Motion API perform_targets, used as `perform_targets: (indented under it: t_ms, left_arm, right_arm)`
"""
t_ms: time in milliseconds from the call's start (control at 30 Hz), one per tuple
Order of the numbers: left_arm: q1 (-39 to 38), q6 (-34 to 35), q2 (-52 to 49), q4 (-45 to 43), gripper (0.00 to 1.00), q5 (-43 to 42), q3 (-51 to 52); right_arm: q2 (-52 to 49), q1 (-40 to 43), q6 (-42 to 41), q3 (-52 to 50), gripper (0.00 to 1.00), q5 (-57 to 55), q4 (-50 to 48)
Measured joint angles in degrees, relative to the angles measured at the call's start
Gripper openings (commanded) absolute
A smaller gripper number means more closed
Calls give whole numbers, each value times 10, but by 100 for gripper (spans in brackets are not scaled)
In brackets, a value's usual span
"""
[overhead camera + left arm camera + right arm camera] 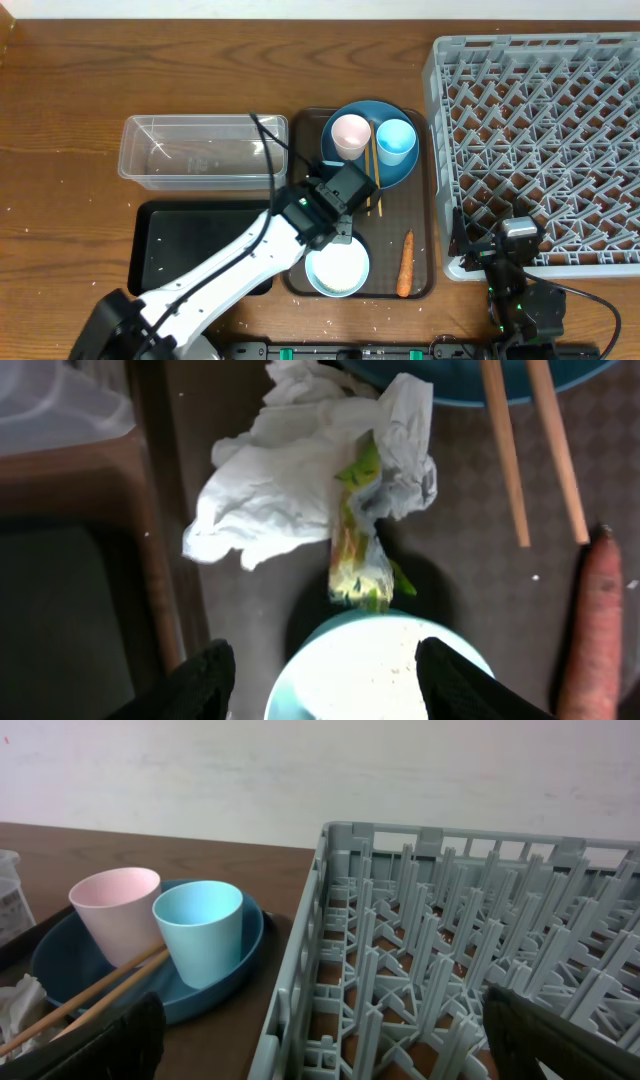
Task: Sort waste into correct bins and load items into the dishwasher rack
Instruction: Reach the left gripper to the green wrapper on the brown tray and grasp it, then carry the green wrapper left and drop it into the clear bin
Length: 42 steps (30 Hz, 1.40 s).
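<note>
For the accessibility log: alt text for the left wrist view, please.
A crumpled white-and-green wrapper lies on the brown tray, beyond the open left gripper, which hovers over a light-blue bowl. Chopsticks and a carrot lie to the right.

White left arm [232, 262], black end effector [325, 678].

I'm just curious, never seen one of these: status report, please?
Left gripper open over bowl, wrapper just ahead on brown tray, not grasped. Right gripper open, empty, by rack. Bowl close to wrapper.
</note>
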<state>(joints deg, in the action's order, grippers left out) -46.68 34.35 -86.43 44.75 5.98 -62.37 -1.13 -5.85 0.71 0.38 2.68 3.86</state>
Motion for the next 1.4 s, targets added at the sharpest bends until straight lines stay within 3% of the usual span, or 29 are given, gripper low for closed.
perform_targets:
  t_ms: [267, 433, 533, 633, 900, 1400]
  left_arm:
    - [0, -31, -77, -62, 64, 0, 0]
    - [0, -44, -115, -89, 50, 0, 0]
    - [0, -43, -128, -94, 24, 0, 0]
    - [0, -45, -130, -95, 6, 0, 0]
    - [0, -57, -111, -85, 6, 0, 0]
    - [20, -83, 87, -37, 6, 47, -8]
  right_arm:
    - [0, 0, 0, 0, 99, 0, 0]
    - [0, 0, 0, 0, 99, 0, 0]
    - [0, 0, 0, 0, 99, 0, 0]
    - [0, 0, 0, 0, 99, 0, 0]
    - [0, 0, 0, 0, 99, 0, 0]
    - [0, 0, 0, 0, 99, 0, 0]
